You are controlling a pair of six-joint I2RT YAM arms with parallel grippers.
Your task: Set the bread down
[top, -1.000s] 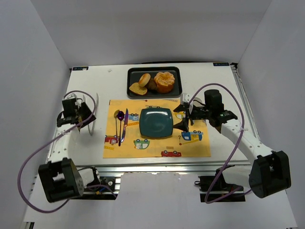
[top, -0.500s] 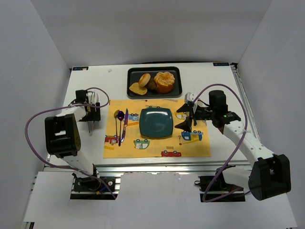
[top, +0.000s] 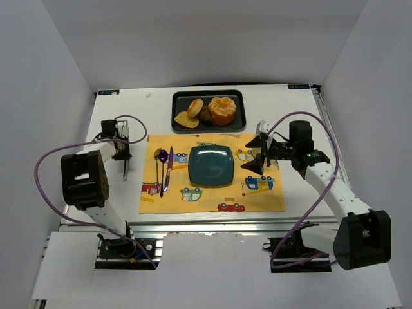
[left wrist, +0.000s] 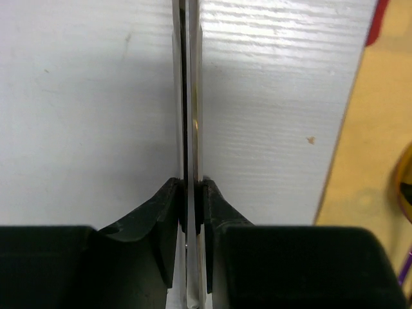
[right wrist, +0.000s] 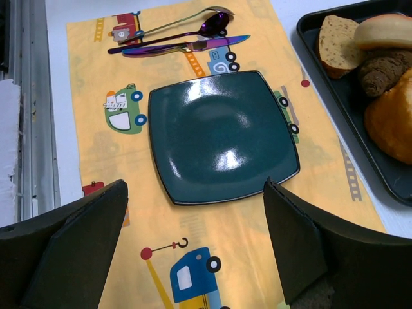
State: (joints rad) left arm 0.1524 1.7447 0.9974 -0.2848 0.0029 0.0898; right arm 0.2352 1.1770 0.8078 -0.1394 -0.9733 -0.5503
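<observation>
left fingers [left wrist: 154, 212]: clenched on a thin metal strip [left wrist: 191, 96] that you see edge-on. The dark pads press it from both sides. You can't tell which utensil it is.
left gripper [top: 121, 150]: over the bare white table [top: 309, 116], just off the left edge of the placemat [top: 212, 199]. The thin metal strip [top: 124, 168] points toward the near edge.
right fingers [right wrist: 71, 244]: released and spread wide, with nothing between them.
right gripper [top: 259, 154]: above the right part of the placemat, just beside the right edge of the teal plate [top: 210, 165]. Your wrist view looks down on the teal plate [right wrist: 222, 135] between the two fingers.
bread [top: 222, 110]: in the right end of the black tray [top: 180, 98], at the far side of the table, touching the dark brown piece [top: 206, 114].
bread vs right gripper: farther out and somewhat to the left, apart from it. The tray's near rim and a band of placemat lie between them. In your wrist view the bread [right wrist: 393, 122] is cut off by the right edge, beyond the right fingertip.
bread vs left gripper: well apart, far off to the right and farther out.
tray mates: pale bun [top: 195, 107] and a bread slice [top: 187, 120], both left of the dark brown piece.
cutlery: purple spoon [top: 162, 156] and knife [top: 168, 168] lie on the placemat, left of the teal plate.
</observation>
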